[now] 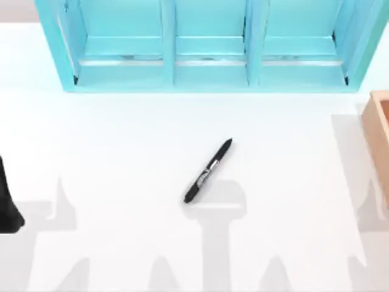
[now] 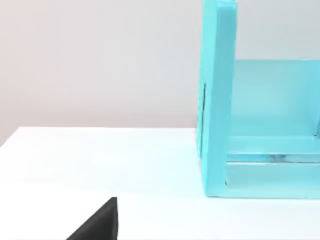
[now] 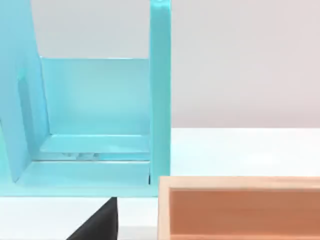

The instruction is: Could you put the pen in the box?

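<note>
The pen [image 1: 208,170] lies flat on the white counter [image 1: 121,152] near the middle of the top view, a little below the turquoise shelf [image 1: 206,45] that fills the upper part of the frame. Its long axis runs on a diagonal, one end pointing to the upper right and the other to the lower left, with the pale band about mid-body. The box [image 1: 378,131] sits at the far right edge of the top view, only partly in frame; in my right wrist view its tan wall [image 3: 240,207] fills the lower right, just beside the shelf's end panel. So the pen has to travel right across the counter to reach it. A dark piece of my left arm [image 1: 9,204] shows at the left edge of the top view, well apart from the pen; I cannot tell whether either pincer is open or closed. Since the box stands on the right, I judge the right arm the better choice to take the pen. Any grasp will need the pincer turned across that diagonal, closing on the barrel near the band.
</note>
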Available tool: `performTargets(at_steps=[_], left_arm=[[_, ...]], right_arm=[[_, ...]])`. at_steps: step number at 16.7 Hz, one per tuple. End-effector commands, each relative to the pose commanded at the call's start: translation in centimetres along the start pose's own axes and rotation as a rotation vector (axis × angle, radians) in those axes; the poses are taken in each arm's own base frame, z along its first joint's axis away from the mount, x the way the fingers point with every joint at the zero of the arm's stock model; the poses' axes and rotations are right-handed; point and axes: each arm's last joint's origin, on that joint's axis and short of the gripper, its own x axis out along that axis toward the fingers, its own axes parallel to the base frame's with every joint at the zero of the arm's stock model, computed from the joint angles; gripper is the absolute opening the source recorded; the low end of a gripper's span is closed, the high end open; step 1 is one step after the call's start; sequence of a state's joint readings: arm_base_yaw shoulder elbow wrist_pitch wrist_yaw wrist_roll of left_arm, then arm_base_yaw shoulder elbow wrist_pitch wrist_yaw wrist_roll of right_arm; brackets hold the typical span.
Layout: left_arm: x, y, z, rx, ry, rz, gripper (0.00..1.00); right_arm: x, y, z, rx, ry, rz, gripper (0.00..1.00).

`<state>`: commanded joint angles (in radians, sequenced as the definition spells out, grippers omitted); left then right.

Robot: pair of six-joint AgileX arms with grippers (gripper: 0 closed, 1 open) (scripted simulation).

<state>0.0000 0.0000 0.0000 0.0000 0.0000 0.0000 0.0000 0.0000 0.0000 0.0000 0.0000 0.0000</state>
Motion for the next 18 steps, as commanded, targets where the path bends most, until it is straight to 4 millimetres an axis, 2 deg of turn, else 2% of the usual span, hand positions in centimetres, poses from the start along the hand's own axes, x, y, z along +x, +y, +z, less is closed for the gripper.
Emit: performTargets(at_steps=[5,10,14,18], left_arm=[[0.0,0.0,0.0,0.000,0.000,0.000,1.00],[0.0,0.0,0.0,0.000,0.000,0.000,1.00],[0.0,0.0,0.0,0.000,0.000,0.000,1.00],[0.0,0.0,0.0,0.000,0.000,0.000,1.00]], right_arm=[[0.1,0.3,0.7,0.028,0.043,0.030,1.00],[1.2,1.5,3.6,0.159,0.287,0.121,1.00],[4.0,3.4,5.9,0.282,0.630,0.138,1.00],[8.8,6.8,7.0,0.358,1.023,0.051,1.00]])
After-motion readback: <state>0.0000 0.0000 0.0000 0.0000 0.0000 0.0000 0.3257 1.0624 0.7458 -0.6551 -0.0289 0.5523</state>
